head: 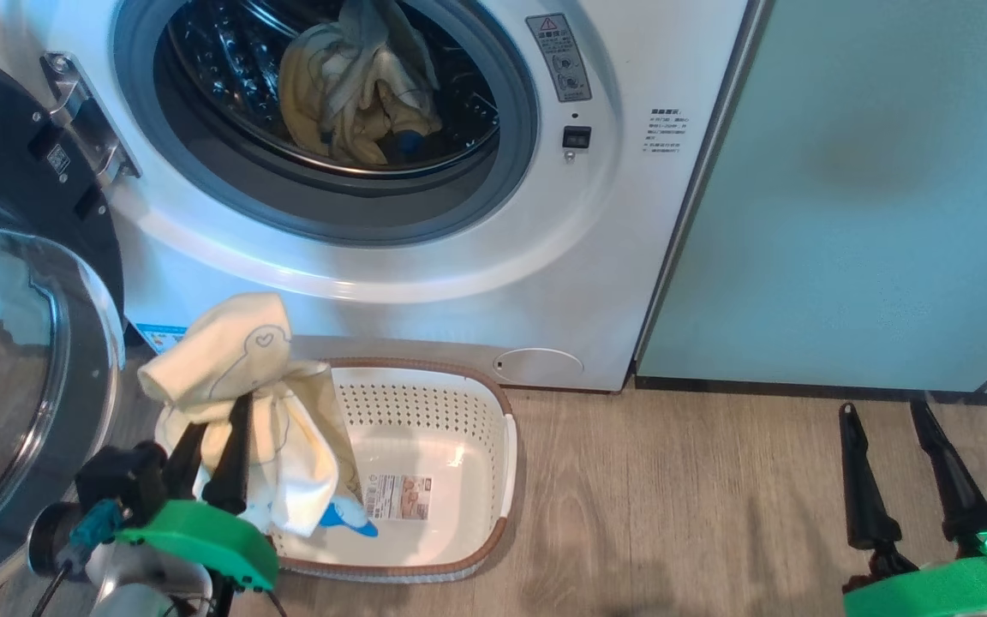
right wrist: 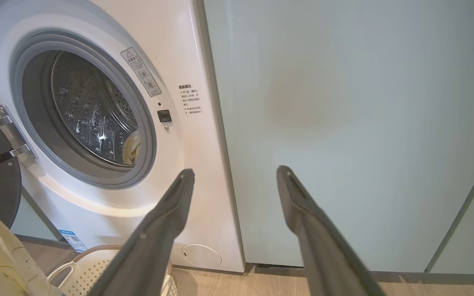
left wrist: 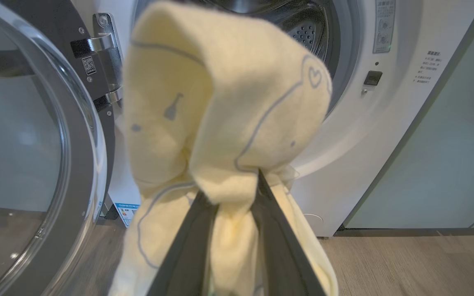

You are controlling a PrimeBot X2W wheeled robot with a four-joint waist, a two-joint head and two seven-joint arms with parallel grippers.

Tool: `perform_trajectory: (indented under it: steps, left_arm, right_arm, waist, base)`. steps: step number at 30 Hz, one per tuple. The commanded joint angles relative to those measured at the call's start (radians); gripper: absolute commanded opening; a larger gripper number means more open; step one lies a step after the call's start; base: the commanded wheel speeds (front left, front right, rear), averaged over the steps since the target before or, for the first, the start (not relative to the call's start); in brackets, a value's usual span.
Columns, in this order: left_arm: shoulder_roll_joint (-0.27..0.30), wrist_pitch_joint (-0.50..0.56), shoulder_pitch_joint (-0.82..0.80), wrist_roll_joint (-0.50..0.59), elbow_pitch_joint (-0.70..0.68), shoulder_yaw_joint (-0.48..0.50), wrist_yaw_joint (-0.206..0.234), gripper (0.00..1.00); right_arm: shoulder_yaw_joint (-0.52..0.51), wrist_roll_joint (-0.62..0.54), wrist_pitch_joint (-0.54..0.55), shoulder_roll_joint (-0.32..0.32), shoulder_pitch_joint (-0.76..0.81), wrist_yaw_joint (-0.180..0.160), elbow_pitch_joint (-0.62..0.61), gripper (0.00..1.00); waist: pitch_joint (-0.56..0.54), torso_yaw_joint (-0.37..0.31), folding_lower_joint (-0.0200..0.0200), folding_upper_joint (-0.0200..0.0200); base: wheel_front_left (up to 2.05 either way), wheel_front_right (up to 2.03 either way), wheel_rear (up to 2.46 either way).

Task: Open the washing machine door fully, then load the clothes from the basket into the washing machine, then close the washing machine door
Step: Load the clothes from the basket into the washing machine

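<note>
The white washing machine [head: 476, 248] stands with its door [head: 14, 360] swung wide to the left, glass bowl facing me. Pale yellow clothes [head: 356, 86] lie inside the steel drum. My left gripper [head: 219, 411] is shut on another pale yellow garment [head: 245, 403], lifted above the cream basket [head: 459, 446]; in the left wrist view the garment [left wrist: 220, 107] drapes over the fingertips in front of the drum opening. A bit of blue trim hangs into the basket. My right gripper [head: 883, 416] stands open over the floor at the lower right, its fingers [right wrist: 171, 205] apart and bare.
A pale green cabinet panel [head: 870, 188] stands right of the washer. Wood-look floor [head: 673, 514] lies between the basket and my right gripper. The basket's bottom shows its label [head: 399, 497]. The door's metal hinge [head: 86, 120] sits at the washer's upper left.
</note>
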Motion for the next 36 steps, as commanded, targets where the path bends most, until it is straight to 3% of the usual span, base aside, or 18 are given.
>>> perform_trajectory:
  steps: [1,21,36]
  left_arm:
    - [0.026,-0.002,-0.033,-0.004,-0.033,0.034,0.004,0.0]
    - [0.029,-0.003,-0.078,-0.019,-0.011,0.018,0.002,0.0]
    - [0.054,-0.008,-0.255,-0.046,0.054,0.037,-0.023,0.0]
  right_arm:
    - [0.021,0.011,-0.007,-0.006,-0.025,-0.003,-0.031,1.0]
    - [0.035,0.021,-0.007,-0.006,-0.037,-0.003,-0.03,1.0]
    - [0.051,0.054,-0.007,-0.006,-0.108,-0.003,-0.05,1.0]
  waist:
    - [0.001,-0.001,0.0,-0.0001]
    - [0.03,-0.018,0.0,-0.0001]
    - [0.197,-0.095,0.0,-0.0001]
  base:
    - [0.0,0.0,0.0]
    - [0.0,0.0,0.0]
    - [0.0,0.0,0.0]
